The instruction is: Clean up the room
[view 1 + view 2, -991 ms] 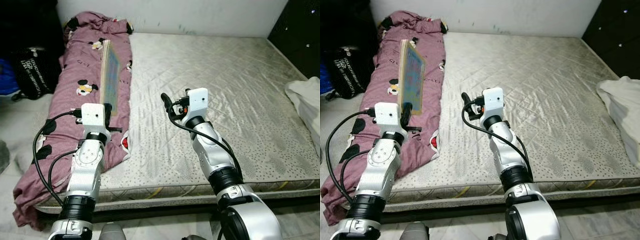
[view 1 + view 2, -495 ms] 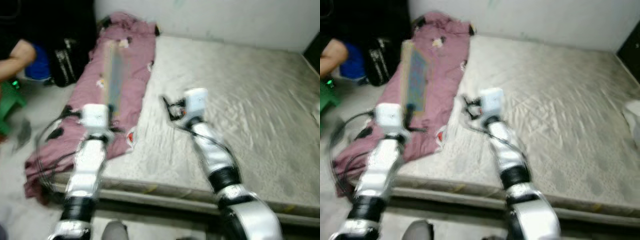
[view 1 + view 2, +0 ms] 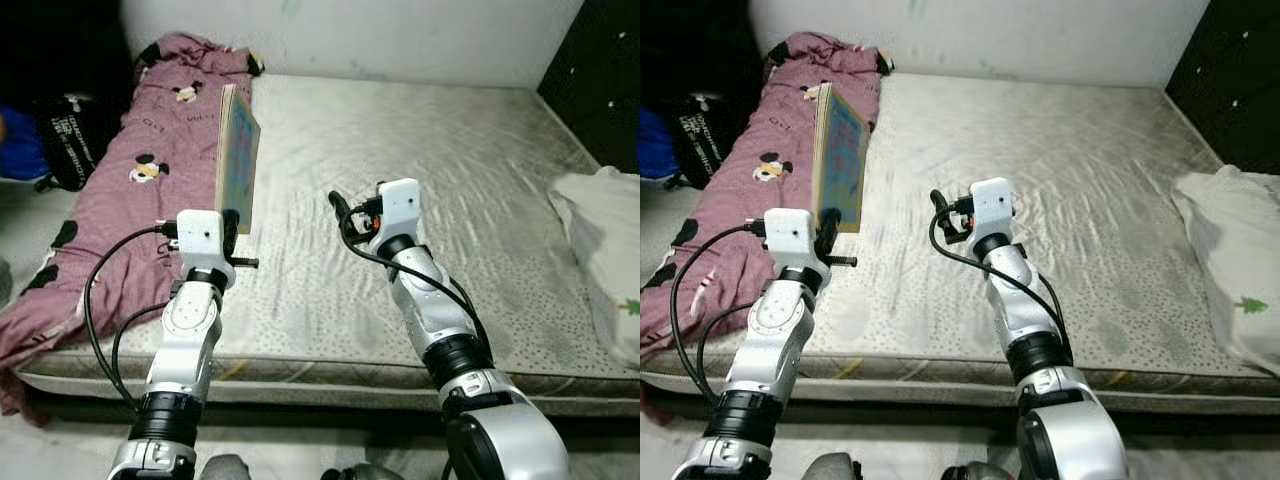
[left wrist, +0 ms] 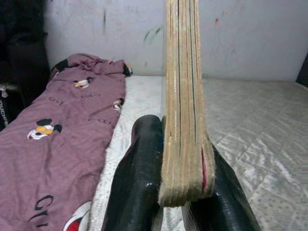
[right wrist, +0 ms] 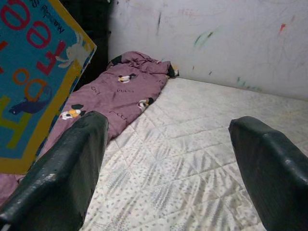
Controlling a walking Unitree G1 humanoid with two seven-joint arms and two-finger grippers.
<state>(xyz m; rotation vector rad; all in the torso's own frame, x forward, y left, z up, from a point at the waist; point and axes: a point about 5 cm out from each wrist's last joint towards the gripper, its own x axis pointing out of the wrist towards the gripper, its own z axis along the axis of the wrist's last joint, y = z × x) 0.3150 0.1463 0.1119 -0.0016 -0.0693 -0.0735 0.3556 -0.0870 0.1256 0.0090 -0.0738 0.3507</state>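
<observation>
Above the quilted grey mattress [image 3: 480, 160], the left gripper [image 4: 185, 199] pinches a thick cardboard book [image 3: 838, 160] upright; beside it the right gripper [image 5: 168, 178] hangs spread, away from the purple blanket [image 3: 120, 180].

You see two silver arms built of rounded, jointed segments with dark bands at the lower joints. Each wrist carries a white boxy camera housing; looping black cables run from each down its forearm. The left gripper [image 4: 183, 202] and right gripper [image 5: 168, 173] each have long, glossy black fingers [image 4: 137, 183]. A small red spot, possibly a connector, sits beside the right housing.
</observation>
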